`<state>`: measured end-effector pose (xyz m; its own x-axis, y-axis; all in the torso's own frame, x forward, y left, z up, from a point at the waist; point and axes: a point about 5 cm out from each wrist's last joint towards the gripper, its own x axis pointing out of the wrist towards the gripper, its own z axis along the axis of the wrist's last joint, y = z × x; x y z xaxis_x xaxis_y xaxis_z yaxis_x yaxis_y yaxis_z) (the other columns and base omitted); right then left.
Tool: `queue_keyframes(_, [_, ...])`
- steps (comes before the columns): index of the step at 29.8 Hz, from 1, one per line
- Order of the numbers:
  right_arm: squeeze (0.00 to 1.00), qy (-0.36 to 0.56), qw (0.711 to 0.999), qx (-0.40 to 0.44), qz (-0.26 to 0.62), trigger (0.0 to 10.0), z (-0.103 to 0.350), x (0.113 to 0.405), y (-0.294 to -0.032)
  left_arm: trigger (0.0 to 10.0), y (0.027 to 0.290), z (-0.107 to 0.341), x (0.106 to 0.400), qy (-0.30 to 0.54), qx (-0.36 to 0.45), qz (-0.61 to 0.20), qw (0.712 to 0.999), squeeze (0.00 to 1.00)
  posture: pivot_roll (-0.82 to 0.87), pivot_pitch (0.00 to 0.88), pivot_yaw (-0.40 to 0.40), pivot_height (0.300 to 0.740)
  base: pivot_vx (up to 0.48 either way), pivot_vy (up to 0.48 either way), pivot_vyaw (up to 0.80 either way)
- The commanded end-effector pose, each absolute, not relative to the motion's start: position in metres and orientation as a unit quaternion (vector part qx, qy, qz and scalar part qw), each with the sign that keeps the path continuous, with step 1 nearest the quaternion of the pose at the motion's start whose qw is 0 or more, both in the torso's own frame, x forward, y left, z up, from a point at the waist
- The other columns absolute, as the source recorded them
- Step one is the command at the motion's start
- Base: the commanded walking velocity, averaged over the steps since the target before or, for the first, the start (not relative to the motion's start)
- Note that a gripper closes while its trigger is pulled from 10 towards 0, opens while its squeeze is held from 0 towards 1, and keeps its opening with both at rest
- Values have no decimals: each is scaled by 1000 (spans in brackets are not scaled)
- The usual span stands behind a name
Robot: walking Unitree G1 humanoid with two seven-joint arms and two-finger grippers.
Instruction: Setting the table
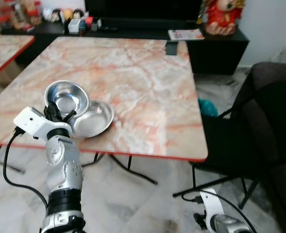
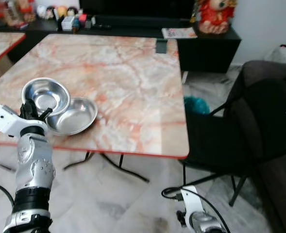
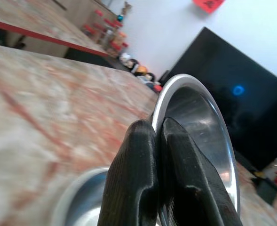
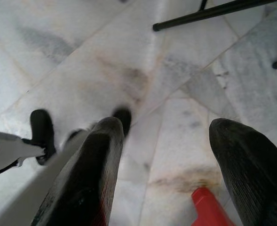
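Observation:
One steel bowl sits near the front left corner of the marble table point(image 1: 143, 68), and my left gripper holds another above it. The left bowl point(image 1: 67, 97) is tilted, and its edge overlaps the second bowl point(image 1: 93, 118), which lies flat below it. My left gripper point(image 1: 60, 115) is at the tilted bowl's near rim. In the left wrist view its fingers point(image 3: 133, 160) are shut on that rim point(image 3: 176, 87), with the flat bowl point(image 3: 75, 200) below. My right gripper point(image 4: 169, 136) hangs low over the tiled floor, open and holding nothing.
A black chair point(image 1: 259, 131) stands close to the table's right side. Another marble table point(image 1: 4, 48) is at the left. Behind is a dark cabinet point(image 1: 215, 48) with a red doll point(image 1: 223, 14) and a magazine point(image 1: 185, 34). A small dark object point(image 1: 172, 47) lies at the table's far edge.

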<state>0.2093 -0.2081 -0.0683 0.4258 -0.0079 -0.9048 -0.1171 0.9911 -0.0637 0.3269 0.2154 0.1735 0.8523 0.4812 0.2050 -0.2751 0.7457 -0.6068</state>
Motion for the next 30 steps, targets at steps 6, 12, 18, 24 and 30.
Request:
queue_keyframes(6, [0,540,839,-56,22,10000,-69,206,-215,10000,212,179,327,-186,-290,206,916,0,-95,36,-10,740,256,0,0])
queue_keyframes(12, [0,538,841,-55,23,10000,-66,212,-215,10000,213,181,327,-187,-286,211,916,0,-94,40,-10,740,82,0,0])
queue_keyframes(18, [0,535,843,-54,24,10000,-64,215,-214,10000,214,180,327,-182,-290,217,914,0,-94,43,-10,740,0,0,0])
queue_keyframes(24, [0,533,844,-55,24,10000,-62,217,-216,10000,225,178,337,-149,-329,268,893,0,-95,46,-10,740,0,0,0])
queue_keyframes(30, [0,532,844,-57,23,10000,-60,218,-220,10000,218,173,351,-95,-372,248,890,0,-98,48,-15,740,0,0,0])
